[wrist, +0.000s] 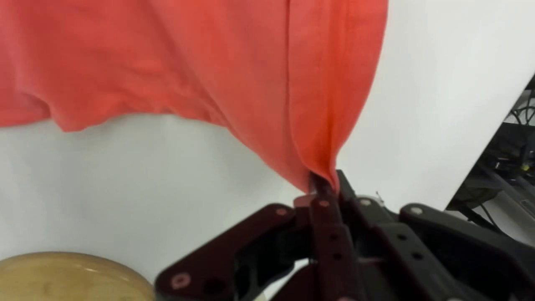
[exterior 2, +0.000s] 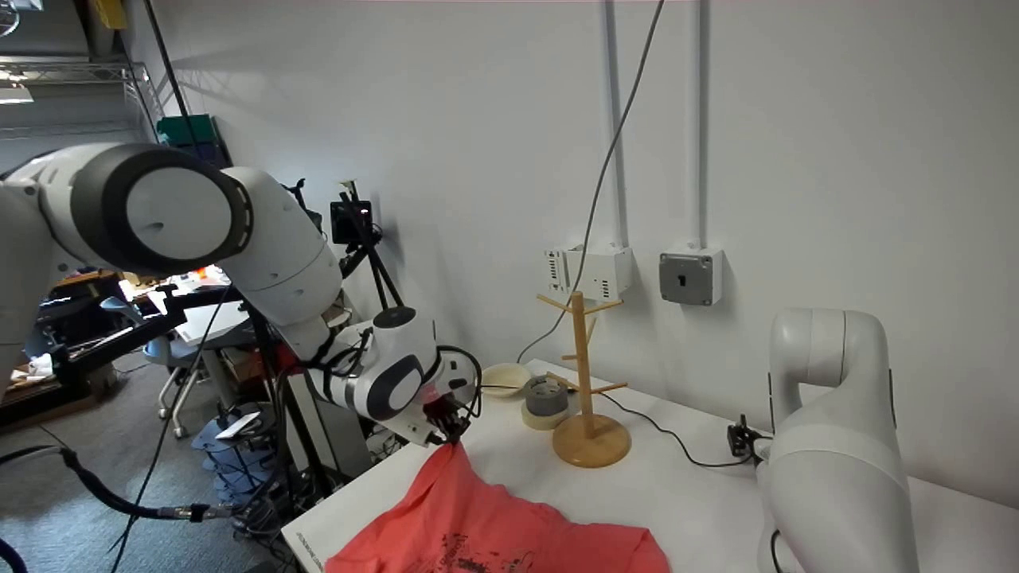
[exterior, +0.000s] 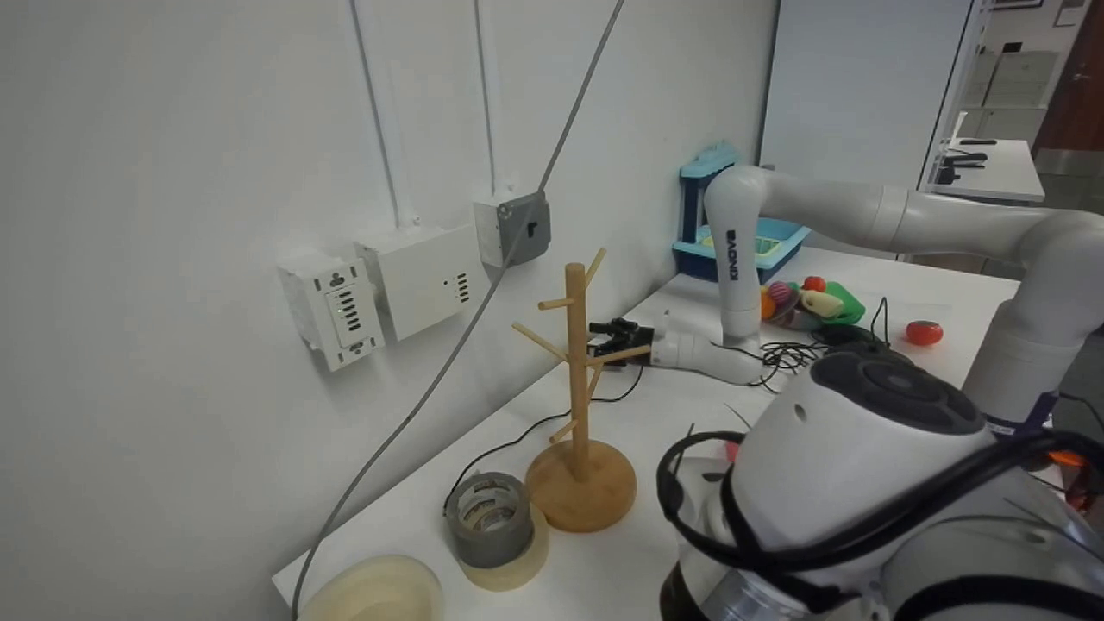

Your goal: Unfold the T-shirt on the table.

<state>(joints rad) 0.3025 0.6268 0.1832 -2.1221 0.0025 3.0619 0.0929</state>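
The coral-red T-shirt (exterior 2: 509, 529) lies wrinkled on the white table (exterior 2: 677, 489), with dark print on it; its near part is cut off by the frame. One corner is pulled up to a peak at my gripper (exterior 2: 448, 434). In the wrist view my gripper (wrist: 332, 186) is shut on the edge of the T-shirt (wrist: 234, 62), which fans out in folds from the fingertips. The held part is raised above the table (wrist: 125, 188). In an exterior view my arm (exterior: 862, 492) hides the gripper and nearly all of the T-shirt.
A wooden peg stand (exterior 2: 589, 442) stands near the gripper; its round base (wrist: 71, 276) shows in the wrist view. Tape rolls (exterior: 492, 522) and a pale bowl (exterior: 375, 591) sit beside it. Another white arm (exterior 2: 836, 446) rests on the table. Cables (exterior: 785, 358) and colourful toys (exterior: 802, 302) lie beyond.
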